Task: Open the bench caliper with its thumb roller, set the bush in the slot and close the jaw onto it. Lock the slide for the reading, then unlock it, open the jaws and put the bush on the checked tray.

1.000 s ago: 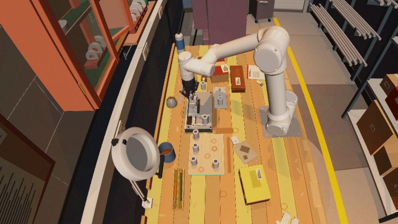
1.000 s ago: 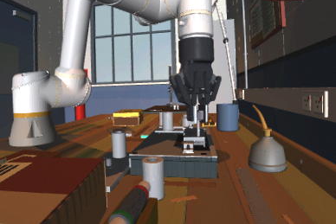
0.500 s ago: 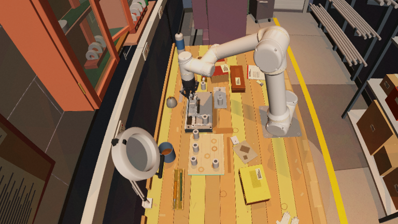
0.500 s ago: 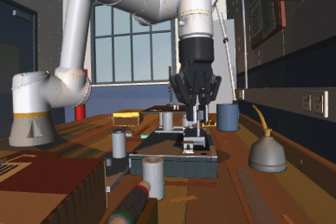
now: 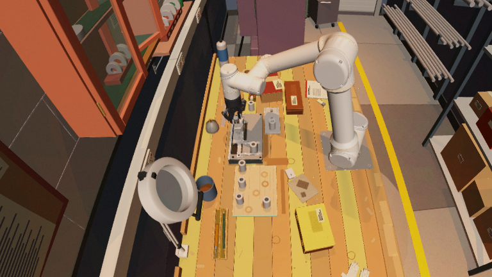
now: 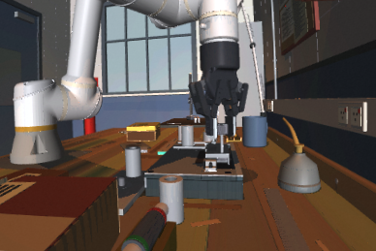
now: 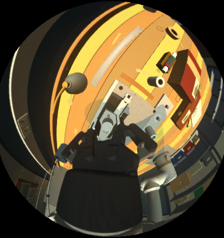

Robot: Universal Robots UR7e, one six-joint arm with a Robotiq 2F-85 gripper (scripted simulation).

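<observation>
My gripper [image 6: 219, 136] stands open and empty over the wall-side end of the bench caliper [image 5: 246, 139], its fingers on either side of the small upright knob on the slide [image 6: 222, 131]. The wrist camera looks down on the slide's grey hexagonal part [image 7: 107, 124] just ahead of the fingers. One grey bush [image 5: 254, 147] stands on the caliper's base near its front end. Another bush [image 5: 272, 124] stands on a small grey plate to the right. The pale checked tray [image 5: 254, 190] lies in front of the caliper, carrying several bushes.
A round magnifier lamp [image 5: 168, 189] hangs over the bench's left edge beside a blue cup [image 5: 207, 188]. An oil can [image 6: 298, 174] sits left of the caliper. Red and brown boxes [image 5: 293, 97] lie behind it, and a yellow box [image 5: 314, 227] lies near the front.
</observation>
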